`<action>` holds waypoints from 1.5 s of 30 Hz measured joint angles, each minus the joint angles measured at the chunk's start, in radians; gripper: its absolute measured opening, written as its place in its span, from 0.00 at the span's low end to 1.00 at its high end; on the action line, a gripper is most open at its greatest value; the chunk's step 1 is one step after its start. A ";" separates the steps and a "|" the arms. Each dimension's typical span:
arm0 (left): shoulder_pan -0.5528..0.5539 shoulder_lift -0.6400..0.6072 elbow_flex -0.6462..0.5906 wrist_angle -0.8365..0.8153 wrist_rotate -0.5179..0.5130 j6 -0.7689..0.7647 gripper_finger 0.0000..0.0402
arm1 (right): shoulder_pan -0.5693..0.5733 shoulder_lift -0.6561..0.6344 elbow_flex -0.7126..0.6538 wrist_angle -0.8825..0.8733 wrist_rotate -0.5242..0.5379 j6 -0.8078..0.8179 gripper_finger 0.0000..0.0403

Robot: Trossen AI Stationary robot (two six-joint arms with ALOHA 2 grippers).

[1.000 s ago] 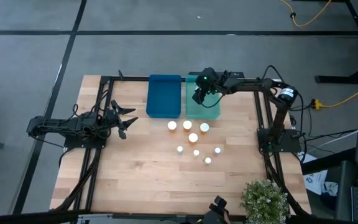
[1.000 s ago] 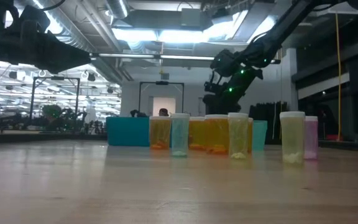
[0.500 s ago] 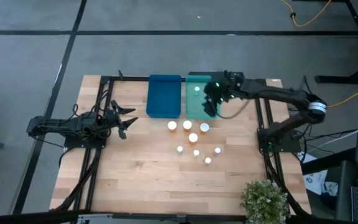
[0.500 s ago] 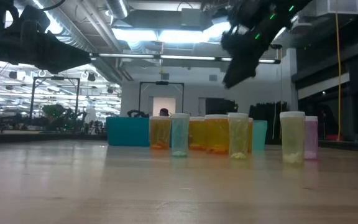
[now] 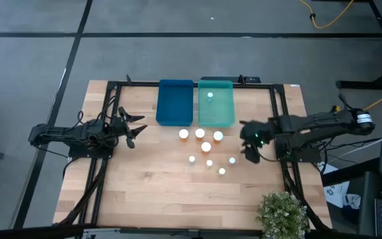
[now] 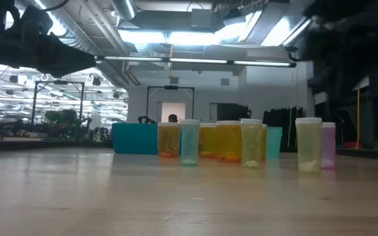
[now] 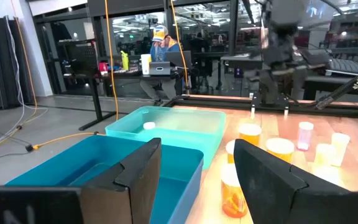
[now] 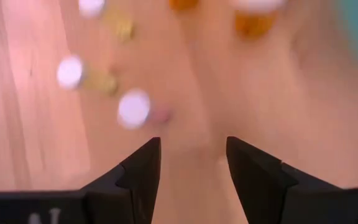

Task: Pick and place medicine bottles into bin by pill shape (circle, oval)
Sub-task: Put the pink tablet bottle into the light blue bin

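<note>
Right gripper (image 5: 252, 147) hangs over the bench (image 5: 144, 192) just to the right of the medicine bottles (image 5: 206, 147), with its two fingers apart and nothing between them. Left gripper (image 5: 132, 129) waits far off on the left side, fingers a little apart and empty too. Eight bottles stand upright in a bunch in front of the two bins, and one small white-capped bottle already lies in the teal bin (image 5: 225, 118). The blue bin (image 5: 175, 103) beside it looks empty. These bottles are small, light, hard plastic, I think, and smooth, so they could slip or tip over. A good place to grab one is around its round body, just under the white cap. The bottles stand close together, so the fingers could knock a neighbour. The small pale ones nearest the right gripper have more room around them
</note>
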 joint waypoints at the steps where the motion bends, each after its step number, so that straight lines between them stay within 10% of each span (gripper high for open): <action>1: 0.000 0.000 0.000 0.000 0.000 0.000 0.48 | 0.026 -0.014 -0.025 0.011 -0.002 0.036 0.46; 12: 0.000 0.000 0.000 0.000 0.000 0.000 0.48 | 0.211 -0.033 -0.212 0.294 -0.021 0.004 0.46; 21: 0.000 0.000 0.000 0.000 0.000 0.000 0.48 | 0.218 -0.032 -0.255 0.410 0.152 -0.115 0.46; 45: 0.000 0.000 0.000 0.000 0.000 0.001 0.48 | 0.218 0.175 -0.255 0.726 0.153 -0.272 0.46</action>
